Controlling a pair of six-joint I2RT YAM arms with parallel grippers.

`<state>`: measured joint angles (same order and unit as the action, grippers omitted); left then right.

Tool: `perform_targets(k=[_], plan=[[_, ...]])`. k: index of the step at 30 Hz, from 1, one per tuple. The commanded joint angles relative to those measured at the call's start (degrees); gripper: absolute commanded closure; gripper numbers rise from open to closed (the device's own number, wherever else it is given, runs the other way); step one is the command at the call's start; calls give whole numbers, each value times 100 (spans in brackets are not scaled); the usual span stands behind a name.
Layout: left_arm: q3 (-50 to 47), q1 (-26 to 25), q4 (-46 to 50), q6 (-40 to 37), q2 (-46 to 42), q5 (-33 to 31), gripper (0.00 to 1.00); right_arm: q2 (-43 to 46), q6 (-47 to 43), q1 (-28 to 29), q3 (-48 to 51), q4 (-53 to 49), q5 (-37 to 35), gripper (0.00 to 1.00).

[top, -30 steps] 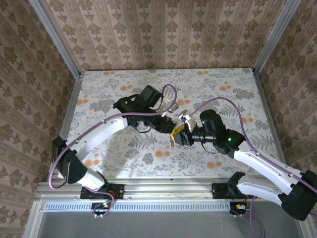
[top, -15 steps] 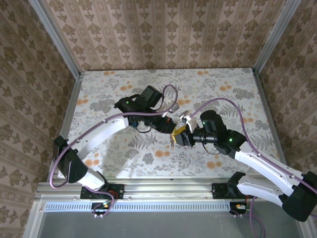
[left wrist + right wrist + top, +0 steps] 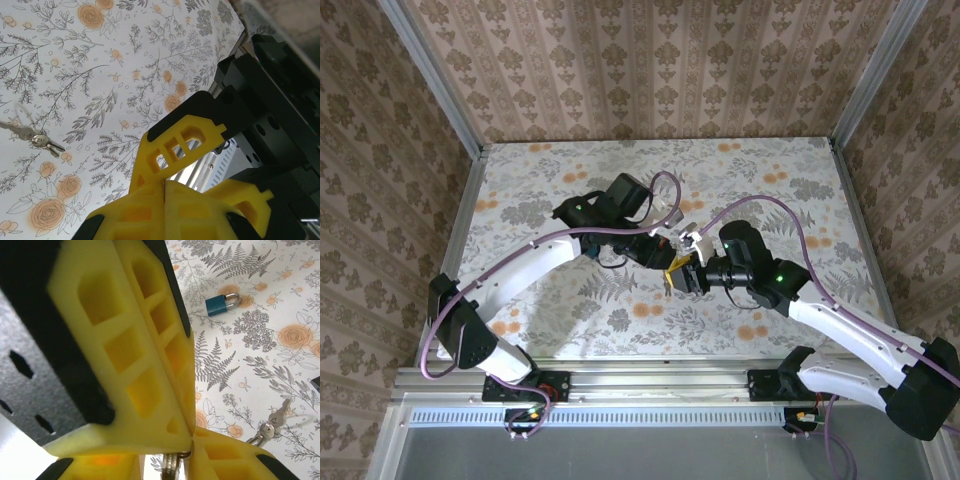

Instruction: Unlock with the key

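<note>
Both grippers meet above the table's middle. My left gripper (image 3: pixel 666 261) is shut on a thin metal key (image 3: pixel 164 192), whose edge shows in the seam between its yellow fingers (image 3: pixel 135 215). The key's ring (image 3: pixel 172 466) hangs in the gap of my right gripper (image 3: pixel 167 467). That gripper's jaws stand narrowly apart around the ring, with a sliver of table showing on one side. In the top view the right gripper (image 3: pixel 684 276) faces the left one tip to tip. A blue padlock (image 3: pixel 222 304) with a silver shackle lies flat on the cloth beyond them.
A loose bunch of keys (image 3: pixel 38 140) lies on the flowered tablecloth, also visible as keys (image 3: pixel 270 426) near the right wrist view's edge. The cloth-covered table (image 3: pixel 550 170) is walled by patterned panels, with a metal rail (image 3: pixel 650 385) along the near edge.
The right gripper's jaws have narrowed around the key ring, and the right arm has barely moved. The left arm has stayed put.
</note>
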<state>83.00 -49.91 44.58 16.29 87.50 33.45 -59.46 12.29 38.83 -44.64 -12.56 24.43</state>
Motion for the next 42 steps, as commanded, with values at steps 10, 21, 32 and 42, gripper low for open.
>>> perform_targets(k=[10, 21, 32, 42], plan=[[58, -89, -28, 5, 17, -6, 100, 620, -51, 19, 61, -31, -276, 52], [100, -89, -28, 9, 12, 39, 100, 606, -131, 19, 81, -70, -11, 54], [23, -106, -98, 32, 10, 129, 100, 356, -146, 17, -105, 32, 283, 53], [15, -89, 77, -85, 0, -6, 100, 692, -337, 1, -28, -408, 111, 64]])
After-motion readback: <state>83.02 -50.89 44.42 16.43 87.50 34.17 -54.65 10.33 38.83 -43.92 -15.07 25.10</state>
